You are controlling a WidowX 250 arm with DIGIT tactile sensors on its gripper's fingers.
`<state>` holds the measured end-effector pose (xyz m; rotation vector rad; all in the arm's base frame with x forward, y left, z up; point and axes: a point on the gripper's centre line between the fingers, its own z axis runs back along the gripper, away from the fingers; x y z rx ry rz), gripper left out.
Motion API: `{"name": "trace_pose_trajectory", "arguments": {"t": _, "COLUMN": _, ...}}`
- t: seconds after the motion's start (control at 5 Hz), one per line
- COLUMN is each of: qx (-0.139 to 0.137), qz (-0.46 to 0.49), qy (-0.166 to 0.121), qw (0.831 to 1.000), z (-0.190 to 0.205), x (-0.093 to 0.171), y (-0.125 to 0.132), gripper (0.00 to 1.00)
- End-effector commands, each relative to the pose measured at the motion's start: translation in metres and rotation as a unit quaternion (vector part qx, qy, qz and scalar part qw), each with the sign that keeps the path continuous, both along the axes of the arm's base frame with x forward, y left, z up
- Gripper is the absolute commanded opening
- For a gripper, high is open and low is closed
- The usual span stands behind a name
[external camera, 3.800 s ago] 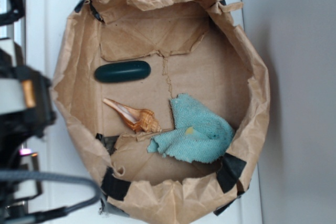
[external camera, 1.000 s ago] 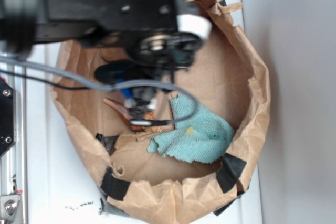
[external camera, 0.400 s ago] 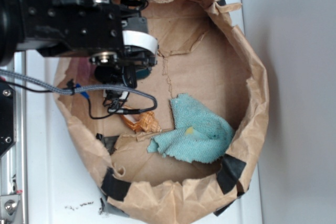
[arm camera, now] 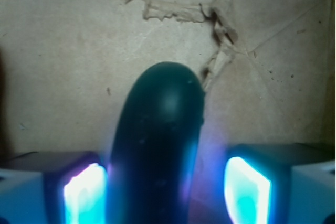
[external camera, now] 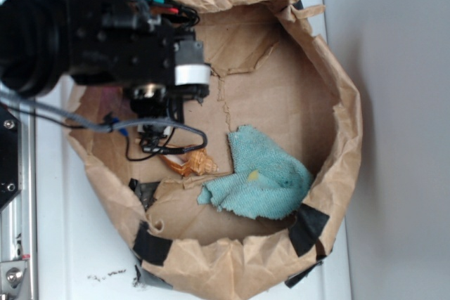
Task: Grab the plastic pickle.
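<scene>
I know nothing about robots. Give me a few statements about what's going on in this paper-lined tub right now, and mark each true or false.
1. The plastic pickle lies between the gripper fingers. True.
2. The fingers are clamped tight on the pickle. False: a gap shows on the right side in the wrist view, so the gripper is open.
3. The teal cloth covers the pickle. False: the cloth lies apart, to one side.
4. The seashell peeks out below the arm in the exterior view. True.
5. The tub is metal. False: the crumpled brown paper wall surrounds everything.

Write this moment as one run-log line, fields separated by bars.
phase: pre-grasp | gripper: open, straddling plastic pickle | contact: left pad near, right apart | seashell: untouched
</scene>
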<state>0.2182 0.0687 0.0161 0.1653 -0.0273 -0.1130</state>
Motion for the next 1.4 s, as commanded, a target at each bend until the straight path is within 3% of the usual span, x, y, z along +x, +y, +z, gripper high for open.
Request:
{"name": "trace_pose_trajectory", "arguments": {"t": 0.0, "qx": -0.039, "qz": 0.001, "qy": 0.008, "qw": 0.999, "z": 0.049, "x": -0.008, "y": -0.009, "gripper": 0.00}}
{"name": "trace_pose_trajectory", "arguments": {"t": 0.4, "qx": -0.093, "qz": 0.016, "qy": 0.012, "qw": 0.995, "z": 0.114, "x": -0.013, "y": -0.037, "gripper": 0.00}}
{"name": "trace_pose_trajectory", "arguments": {"t": 1.0, "qx": -0.112, "qz": 0.023, "qy": 0.001, "qw": 0.993, "z": 0.138, "x": -0.014, "y": -0.048, "gripper": 0.00}}
{"name": "trace_pose_trajectory", "arguments": {"t": 1.2, "qx": -0.115, "qz": 0.042, "qy": -0.022, "qw": 0.992, "z": 0.141, "x": -0.012, "y": -0.053, "gripper": 0.00}}
